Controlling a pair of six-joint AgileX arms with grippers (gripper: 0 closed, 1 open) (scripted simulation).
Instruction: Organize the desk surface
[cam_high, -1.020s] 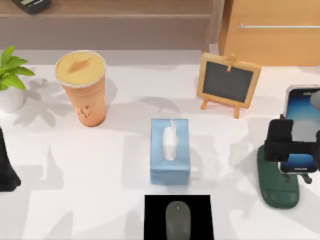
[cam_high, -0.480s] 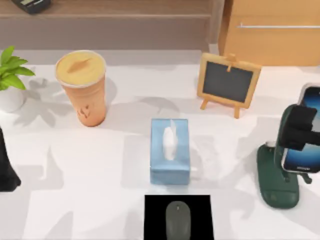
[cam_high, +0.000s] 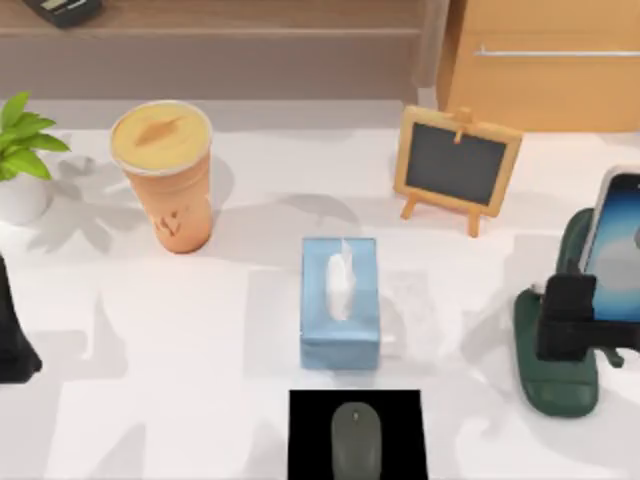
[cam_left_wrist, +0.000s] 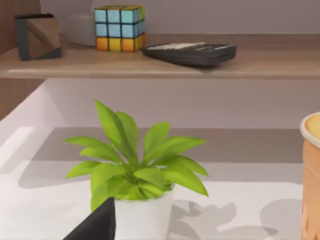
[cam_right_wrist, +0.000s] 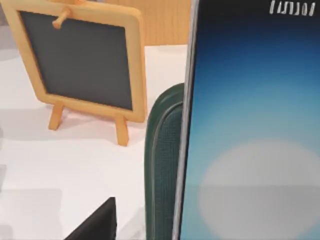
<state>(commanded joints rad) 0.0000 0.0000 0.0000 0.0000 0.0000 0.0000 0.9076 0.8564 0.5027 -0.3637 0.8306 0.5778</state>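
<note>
Right gripper at the smartphone on its green stand; grip state indeterminate. Phone likely rigid, slick, fragile: grasp side edges. Left arm parked at the desk surface left edge.

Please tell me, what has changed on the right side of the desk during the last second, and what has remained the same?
The right gripper moved toward the top view's lower edge, down in front of the blue-screened smartphone, which now leans upright against the dark green stand. I cannot tell whether the phone is still held. The blue tissue box, orange cup, small wooden-framed chalkboard and grey mouse stayed put.
</note>
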